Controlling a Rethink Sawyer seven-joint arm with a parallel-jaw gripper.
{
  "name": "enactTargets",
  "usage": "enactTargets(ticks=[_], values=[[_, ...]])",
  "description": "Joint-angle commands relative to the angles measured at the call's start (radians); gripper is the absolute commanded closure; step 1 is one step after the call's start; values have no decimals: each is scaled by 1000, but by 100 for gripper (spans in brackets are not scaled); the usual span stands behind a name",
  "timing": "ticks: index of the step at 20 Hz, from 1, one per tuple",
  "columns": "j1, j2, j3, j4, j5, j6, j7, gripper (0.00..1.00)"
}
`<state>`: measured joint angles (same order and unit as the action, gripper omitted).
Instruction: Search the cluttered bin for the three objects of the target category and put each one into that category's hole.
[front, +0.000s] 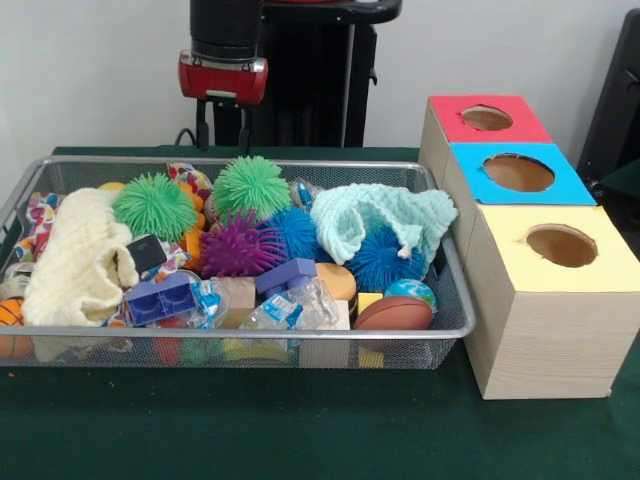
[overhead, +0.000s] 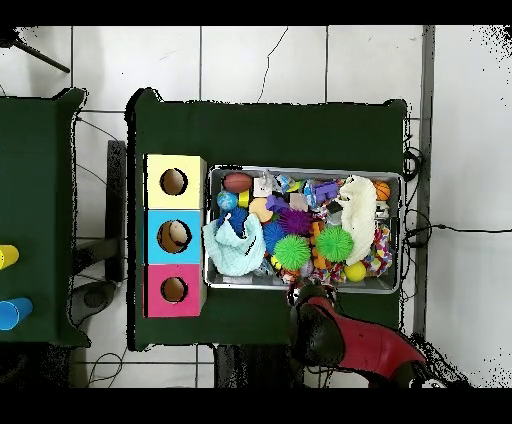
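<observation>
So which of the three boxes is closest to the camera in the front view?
The yellow-topped box; the blue-topped box sits behind it and the red-topped box farthest back.

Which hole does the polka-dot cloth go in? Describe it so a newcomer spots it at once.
Beside the wire-mesh bin stands a row of three wooden boxes. The hole is the round cut-out in the yellow-topped box, at the row's end farthest from the robot; the neighbours' tops are blue and red.

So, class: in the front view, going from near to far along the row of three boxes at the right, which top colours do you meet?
Yellow-topped box with its round hole → blue-topped box → red-topped box, farthest, all beside the wire-mesh bin.
</observation>
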<state>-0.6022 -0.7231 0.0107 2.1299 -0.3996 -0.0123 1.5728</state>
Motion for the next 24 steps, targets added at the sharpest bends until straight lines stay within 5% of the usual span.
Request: enactTargets(ticks=[1, 12, 24], values=[[7, 11, 73, -152, -46, 59, 36, 0], [-34, 11, 129, -193, -62, 125, -6, 0], [-66, 123, 133, -223, -104, 108, 12, 0]])
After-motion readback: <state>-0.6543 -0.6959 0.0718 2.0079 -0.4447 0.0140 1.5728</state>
